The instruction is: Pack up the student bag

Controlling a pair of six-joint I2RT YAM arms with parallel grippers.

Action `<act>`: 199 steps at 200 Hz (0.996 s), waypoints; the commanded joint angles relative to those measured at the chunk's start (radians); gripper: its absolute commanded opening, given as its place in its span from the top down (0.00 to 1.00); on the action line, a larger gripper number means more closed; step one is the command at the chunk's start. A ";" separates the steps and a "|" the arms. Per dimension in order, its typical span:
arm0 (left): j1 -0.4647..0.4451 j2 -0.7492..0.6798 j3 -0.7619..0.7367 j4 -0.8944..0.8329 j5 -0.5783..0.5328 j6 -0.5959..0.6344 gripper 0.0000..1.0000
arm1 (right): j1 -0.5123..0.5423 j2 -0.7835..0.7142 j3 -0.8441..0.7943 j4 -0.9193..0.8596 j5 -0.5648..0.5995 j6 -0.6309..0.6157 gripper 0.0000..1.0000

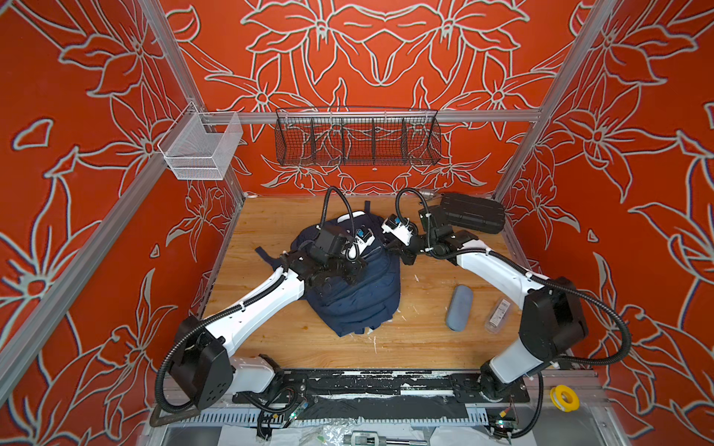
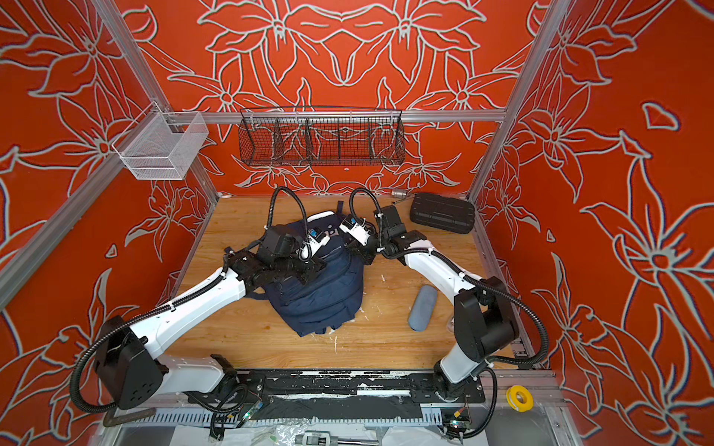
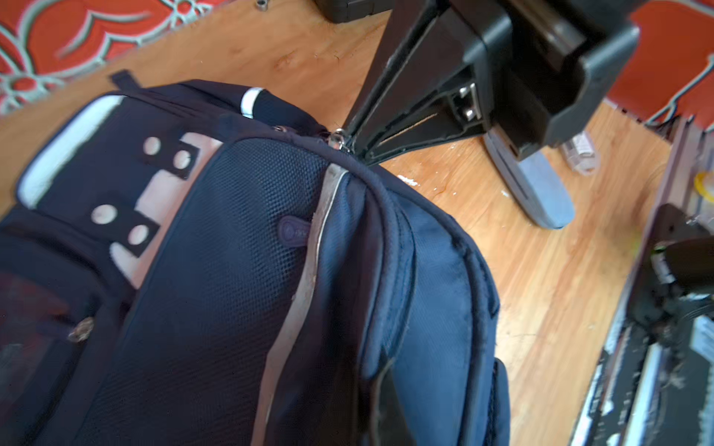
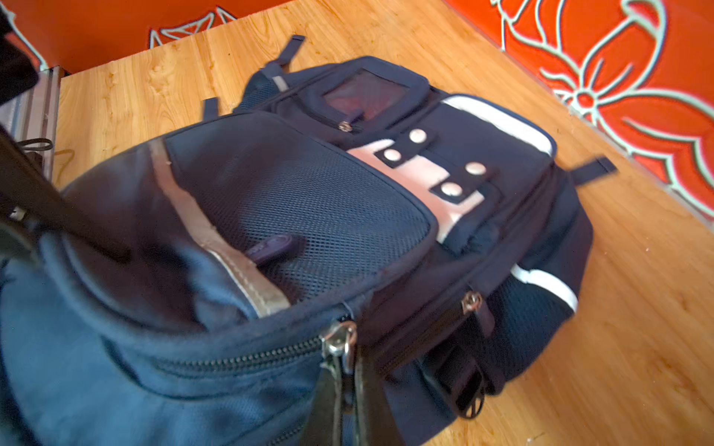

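Jaws of the right gripper (image 3: 353,148) pinched the metal zipper pull (image 4: 339,340) on the navy student bag (image 1: 367,301), which lay mid-frame on the tabletop (image 1: 328,351) in both top views. The left gripper (image 1: 355,268) sat above the bag's middle, jaws closed; on what, I could not tell.

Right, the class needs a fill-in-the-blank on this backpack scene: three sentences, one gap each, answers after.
1. The student bag lies on the ___ table.
2. The right tool is shut on the zip pull of the ___.
3. The black ribbed case sits in the table's far ___ corner.
Missing words: wooden, bag, right.
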 commanded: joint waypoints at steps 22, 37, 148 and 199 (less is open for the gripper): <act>0.001 0.077 0.128 0.022 -0.038 -0.273 1.00 | 0.000 -0.141 -0.083 0.036 0.009 0.038 1.00; 0.001 0.114 0.184 -0.017 -0.046 -0.339 1.00 | 0.020 -0.171 -0.096 0.033 0.024 0.070 1.00; -0.038 0.113 0.269 -0.120 -0.088 -0.483 0.87 | 0.163 -0.278 -0.236 0.140 0.252 0.297 1.00; 0.052 0.116 0.371 -0.283 -0.028 -0.517 0.45 | 0.165 -0.310 -0.322 0.265 0.240 0.256 1.00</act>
